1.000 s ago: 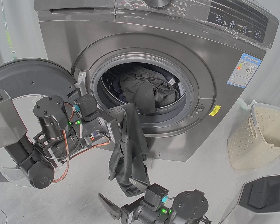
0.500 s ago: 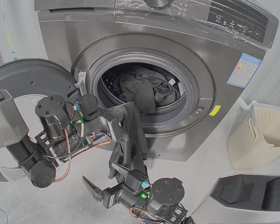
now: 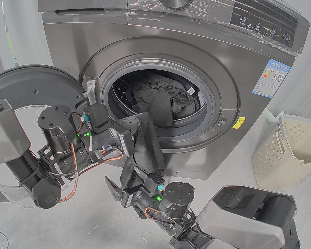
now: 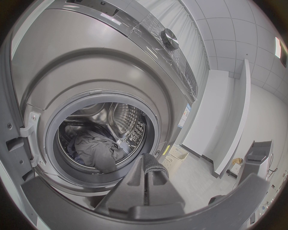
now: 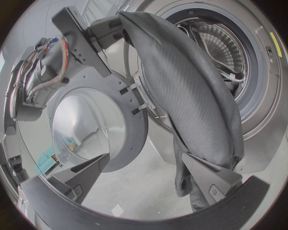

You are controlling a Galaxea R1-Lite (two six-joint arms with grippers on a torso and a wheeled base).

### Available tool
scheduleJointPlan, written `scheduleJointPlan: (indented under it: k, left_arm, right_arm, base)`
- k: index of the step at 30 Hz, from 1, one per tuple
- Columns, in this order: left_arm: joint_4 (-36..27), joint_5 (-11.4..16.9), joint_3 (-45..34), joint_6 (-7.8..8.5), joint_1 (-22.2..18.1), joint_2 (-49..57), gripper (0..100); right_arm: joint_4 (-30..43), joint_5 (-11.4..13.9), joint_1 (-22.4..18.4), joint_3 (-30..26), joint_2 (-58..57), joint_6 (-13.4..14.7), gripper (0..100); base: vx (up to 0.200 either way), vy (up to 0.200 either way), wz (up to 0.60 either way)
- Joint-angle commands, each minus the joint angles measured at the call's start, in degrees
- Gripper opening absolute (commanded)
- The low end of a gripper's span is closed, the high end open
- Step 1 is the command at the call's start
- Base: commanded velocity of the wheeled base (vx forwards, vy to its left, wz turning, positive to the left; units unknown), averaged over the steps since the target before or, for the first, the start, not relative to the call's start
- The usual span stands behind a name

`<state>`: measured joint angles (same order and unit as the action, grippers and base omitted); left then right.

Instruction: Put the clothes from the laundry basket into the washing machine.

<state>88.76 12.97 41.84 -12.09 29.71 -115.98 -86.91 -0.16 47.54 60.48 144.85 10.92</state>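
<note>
A dark garment (image 3: 147, 149) hangs from my left gripper (image 3: 138, 123), which is shut on its top edge just below the washing machine's (image 3: 168, 46) open drum mouth. In the left wrist view, the left gripper (image 4: 146, 173) pinches a fold of the dark cloth (image 4: 153, 161). More dark clothes (image 3: 164, 97) lie inside the drum (image 4: 99, 146). My right gripper (image 3: 124, 182) is open at the garment's hanging lower end. In the right wrist view, the right gripper (image 5: 145, 158) has one finger (image 5: 207, 173) against the garment (image 5: 192, 98) and the other off to the side.
The round door (image 3: 32, 86) stands swung open on the left, close behind my left arm. A cream laundry basket (image 3: 295, 154) sits on the floor to the right of the machine, and no clothes are visible in it. Grey floor lies in front.
My right arm has swung left and down, bringing its open gripper to the hanging garment's lower end. The left gripper has barely moved.
</note>
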Motion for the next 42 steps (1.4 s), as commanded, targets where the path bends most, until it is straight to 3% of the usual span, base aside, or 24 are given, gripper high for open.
scheduleJointPlan:
  k: [1, 13, 19, 24, 25, 35, 42]
  left_arm:
    - [0.0, 0.0, 0.0, -0.12, 0.0, 0.1, 0]
    - [0.0, 0.0, -0.2, -0.48, 0.0, 0.2, 0]
    - [0.0, 0.0, -0.3, -0.48, 0.1, 0.3, 0]
    - [0.0, -0.1, -0.4, -0.48, 0.0, 0.4, 0]
    - [0.0, -0.1, -0.4, -0.48, 0.1, 0.4, 0]
    - [0.0, 0.0, 0.0, -0.48, -0.7, 0.1, 0]
    - [0.0, -0.1, 0.3, -0.48, -2.1, -0.3, 0]
  right_arm:
    - [0.2, -0.2, -1.2, 1.1, 2.2, 0.0, 100]
    - [1.3, -0.8, -2.3, 6.8, 5.5, 0.0, 100]
    - [2.1, -2.5, -2.9, 10.2, 6.8, -0.1, 100]
    - [2.3, -4.3, -4.2, 13.3, 8.2, -2.0, 100]
    - [2.2, -4.6, -4.4, 13.6, 8.4, -2.3, 0]
    - [0.9, -4.8, -4.2, 12.0, 8.3, -2.3, 0]
    - [-1.3, -3.9, -1.4, -3.1, -2.0, -2.0, 0]
  base:
    - [0.0, 0.0, 0.0]
    - [0.0, 0.0, 0.0]
    - [0.0, 0.0, 0.0]
    - [0.0, 0.0, 0.0]
    - [0.0, 0.0, 0.0]
    - [0.0, 0.0, 0.0]
    - [0.0, 0.0, 0.0]
